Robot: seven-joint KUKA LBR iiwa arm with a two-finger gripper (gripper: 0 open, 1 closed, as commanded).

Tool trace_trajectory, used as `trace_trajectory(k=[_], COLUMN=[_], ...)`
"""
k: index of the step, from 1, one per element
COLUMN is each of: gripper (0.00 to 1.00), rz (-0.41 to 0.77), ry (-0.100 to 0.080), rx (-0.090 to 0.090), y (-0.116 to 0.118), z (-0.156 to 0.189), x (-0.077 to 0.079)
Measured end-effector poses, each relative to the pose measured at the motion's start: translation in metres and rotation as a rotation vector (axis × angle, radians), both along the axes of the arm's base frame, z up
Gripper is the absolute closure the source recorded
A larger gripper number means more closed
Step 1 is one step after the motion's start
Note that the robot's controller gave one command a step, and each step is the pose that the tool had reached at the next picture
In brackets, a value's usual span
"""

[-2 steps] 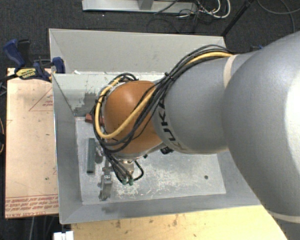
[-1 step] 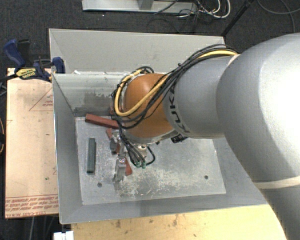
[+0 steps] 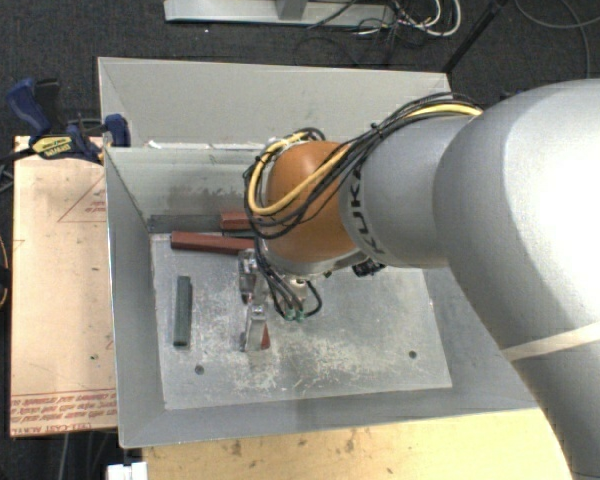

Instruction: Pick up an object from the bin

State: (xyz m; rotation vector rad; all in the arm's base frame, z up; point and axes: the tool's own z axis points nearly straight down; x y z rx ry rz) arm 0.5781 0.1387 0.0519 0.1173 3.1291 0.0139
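The bin floor [image 3: 380, 343] lies bare across its right part and along the front wall. At left a grey-green bar [image 3: 182, 311] lies lengthwise near the side wall. A reddish-brown bar [image 3: 208, 241] runs along the back (another red-brown piece [image 3: 234, 220] just behind it), and the arm's orange-covered wrist [image 3: 305, 203] overhangs the middle.

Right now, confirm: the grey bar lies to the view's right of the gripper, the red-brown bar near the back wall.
Wrong side: the camera view shows the grey bar to the view's left of the gripper. The red-brown bar does lie near the back wall.
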Motion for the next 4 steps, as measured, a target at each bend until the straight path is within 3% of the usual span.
trace_trajectory(k=[1, 2, 3, 4], gripper=[0.00, 0.00, 0.00, 0.00], rz=[0.135, 0.223, 0.423, 0.455], ry=[0.001, 0.000, 0.008, 0.005], rx=[-0.003, -0.011, -0.009, -0.009], y=[-0.034, -0.052, -0.045, -0.085], z=[0.014, 0.018, 0.042, 0.045], x=[0.002, -0.006, 0.014, -0.012])
